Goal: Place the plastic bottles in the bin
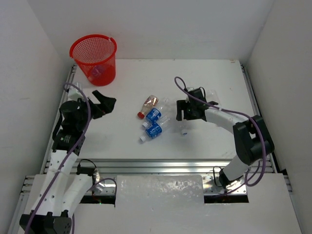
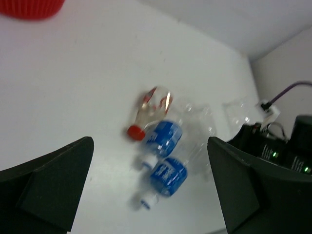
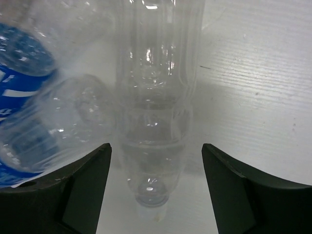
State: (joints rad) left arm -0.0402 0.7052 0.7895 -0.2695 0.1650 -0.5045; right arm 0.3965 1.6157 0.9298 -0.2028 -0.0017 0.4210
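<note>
The bin, a round red mesh basket [image 1: 93,57], stands at the far left; its bottom edge shows in the left wrist view [image 2: 29,7]. A red-capped bottle [image 1: 148,104] [image 2: 151,109] and two blue-labelled bottles [image 1: 153,123] [image 2: 165,156] lie mid-table. My left gripper [image 1: 105,100] [image 2: 151,195] is open and empty, left of them. My right gripper [image 1: 184,113] [image 3: 156,146] is open, low over a clear bottle [image 3: 156,97] that lies between its fingers without touching them, its white cap [image 1: 185,131] [image 3: 152,207] towards the wrist. A blue-labelled bottle [image 3: 19,83] lies beside it.
White walls close in the table at the back and both sides. Metal rails [image 1: 156,165] run along the near edge and sides. Another crumpled clear bottle [image 2: 239,109] lies behind the right gripper, near its purple cable [image 1: 195,100].
</note>
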